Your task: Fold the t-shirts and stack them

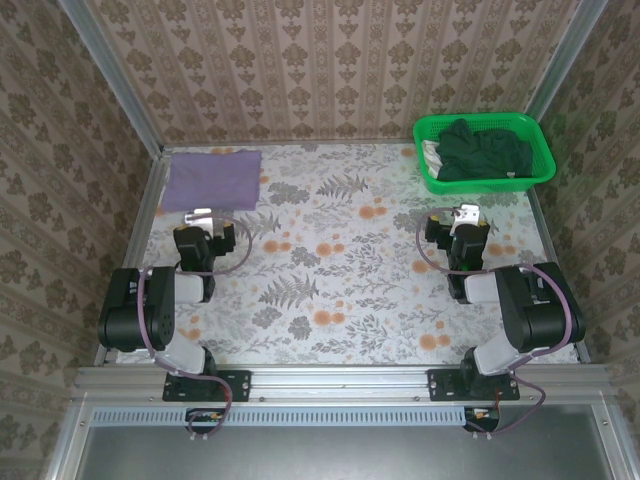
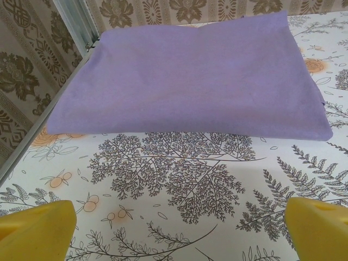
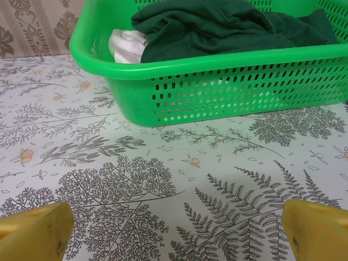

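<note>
The folded lavender-purple cloth t-shirt [image 1: 212,178] is lying flat in the far left corner of the desk [image 1: 340,280], its long side running along the far edge; the left gripper [image 1: 200,216] is hovering just on the near side of it, pointing at it, and in the left wrist view its yellow fingers [image 2: 38,231] are standing wide apart with nothing between them; I am judging that shirt finished, the base of the stack.

The dark green cloth t-shirts [image 1: 487,148] are lying crumpled together inside the bright green perforated plastic basket [image 3: 244,81] at the far right corner, with a white piece of cloth [image 3: 126,43] showing at the basket's left end; how many shirts are bundled there I cannot tell. The right gripper [image 1: 467,214] is facing the basket from the near side, apart from it, its jaws also standing fully spread and holding nothing.

The relation deciding the coming move, as I am reading it: the green heap is sitting straight ahead of the right gripper, toward the far edge, and raised behind the basket's near wall, while the left arm is standing well apart across the desk; so the right arm is the nearer one, and it is probably going to need to rise over the rim and come down into the cloth rather than push forward; the basket's long axis is running left to right along the far edge, so its near wall is lying broadside to that gripper.
</note>
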